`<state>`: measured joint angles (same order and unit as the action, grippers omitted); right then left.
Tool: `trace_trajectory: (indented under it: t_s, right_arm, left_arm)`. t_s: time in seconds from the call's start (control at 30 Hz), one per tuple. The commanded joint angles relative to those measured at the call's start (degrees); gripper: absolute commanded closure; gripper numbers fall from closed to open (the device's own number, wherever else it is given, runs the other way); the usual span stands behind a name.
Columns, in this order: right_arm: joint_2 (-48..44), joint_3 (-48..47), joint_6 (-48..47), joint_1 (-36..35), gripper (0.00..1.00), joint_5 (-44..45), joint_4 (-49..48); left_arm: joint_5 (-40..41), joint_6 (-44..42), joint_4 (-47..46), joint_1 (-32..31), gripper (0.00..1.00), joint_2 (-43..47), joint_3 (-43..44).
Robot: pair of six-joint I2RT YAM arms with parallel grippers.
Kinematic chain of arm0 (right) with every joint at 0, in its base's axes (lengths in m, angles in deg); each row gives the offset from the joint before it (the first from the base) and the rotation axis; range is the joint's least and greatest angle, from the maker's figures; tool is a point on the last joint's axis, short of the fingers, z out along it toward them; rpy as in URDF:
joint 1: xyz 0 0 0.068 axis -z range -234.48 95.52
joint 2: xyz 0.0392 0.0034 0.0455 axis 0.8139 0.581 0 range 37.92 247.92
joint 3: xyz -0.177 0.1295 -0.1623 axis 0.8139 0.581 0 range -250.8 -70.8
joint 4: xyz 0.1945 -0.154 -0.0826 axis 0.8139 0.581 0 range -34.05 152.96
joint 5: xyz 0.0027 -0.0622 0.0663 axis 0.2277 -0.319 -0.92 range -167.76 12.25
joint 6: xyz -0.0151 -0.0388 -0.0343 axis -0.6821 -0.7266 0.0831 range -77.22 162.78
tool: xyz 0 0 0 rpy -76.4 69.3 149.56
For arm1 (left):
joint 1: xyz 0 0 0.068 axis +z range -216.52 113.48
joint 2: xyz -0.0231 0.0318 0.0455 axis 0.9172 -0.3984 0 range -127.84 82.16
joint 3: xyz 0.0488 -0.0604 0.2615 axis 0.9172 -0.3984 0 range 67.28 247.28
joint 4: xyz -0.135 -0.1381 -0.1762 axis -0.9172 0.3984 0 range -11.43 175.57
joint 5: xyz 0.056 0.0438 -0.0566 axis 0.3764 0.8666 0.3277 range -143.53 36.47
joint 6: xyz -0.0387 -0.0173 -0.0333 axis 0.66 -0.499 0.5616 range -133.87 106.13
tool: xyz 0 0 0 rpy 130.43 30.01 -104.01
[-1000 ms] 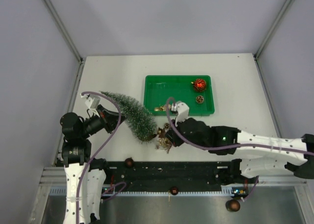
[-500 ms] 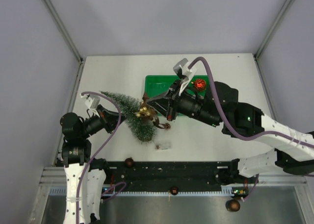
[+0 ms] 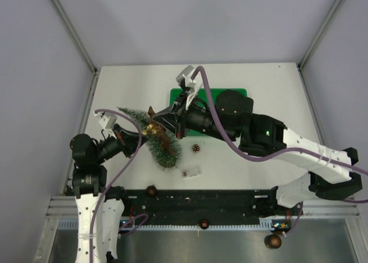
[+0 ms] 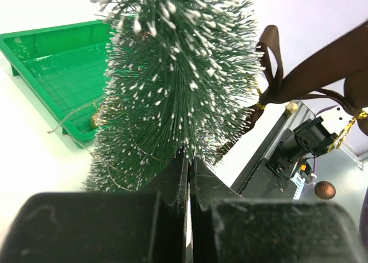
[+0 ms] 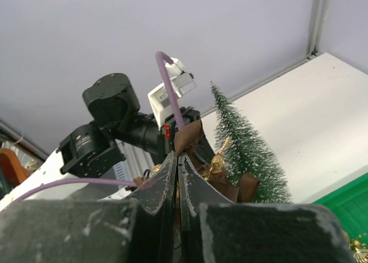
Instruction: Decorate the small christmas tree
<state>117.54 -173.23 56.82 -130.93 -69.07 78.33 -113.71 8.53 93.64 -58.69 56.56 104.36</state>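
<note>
The small christmas tree (image 3: 164, 151) is on the left part of the white surface (image 3: 270, 102), just in front of the left arm. In the overhead view it slants, with its tip toward the far left and its wide end toward the near edge. Whether its base rests on the surface cannot be told.

The left gripper (image 4: 188, 159) has its fingers pressed together on the bristly lower part of the tree, whose frosted branches rise straight from the fingertips.

The right gripper (image 5: 177, 159) reaches across from the right and is clamped on a brown ribbon bow (image 5: 187, 137) with gold trim. It holds the bow against the side of the tree, about midway along it.

The green tray (image 4: 52, 61) lies behind the tree, largely covered by the right arm in the overhead view. A small pine cone (image 3: 196, 148) lies on the surface just right of the tree's wide end, and a small clear packet (image 3: 191, 171) sits nearer the front edge.
</note>
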Motion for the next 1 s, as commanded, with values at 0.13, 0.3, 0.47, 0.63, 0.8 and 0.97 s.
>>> trace_trajectory:
  t_s: [0.13,0.3,0.47,0.63,0.8,0.97]
  right_arm:
    - [4.84,-3.39,1.51,5.77,1.0,1.69,-3.74]
    - [8.62,-2.95,3.44,9.2,1.0,-1.3,-5.4]
    - [11.0,-0.93,6.43,11.4,0.94,-5.17,-8.39]
    - [12.05,1.53,8.45,12.11,0.84,-6.49,-11.38]
    - [14.68,1.27,9.16,12.72,0.73,-6.22,-12.26]
    - [18.03,-0.66,10.13,13.43,0.68,-7.28,-12.44]
  left_arm:
    - [-1.34,0.2,-3.64,0.07,1.0,1.17,1.24]
    - [-2.13,-0.24,-3.56,0.07,1.0,1.26,0.8]
    - [-2.83,-0.68,-3.73,0.07,1.0,1.35,0.45]
    - [-3.8,-1.3,-3.82,0.07,1.0,1.35,0.27]
    - [-5.2,-0.86,-4.61,0.07,1.0,1.17,-0.25]
    - [-6.0,-0.86,-4.7,0.07,1.0,1.26,-0.08]
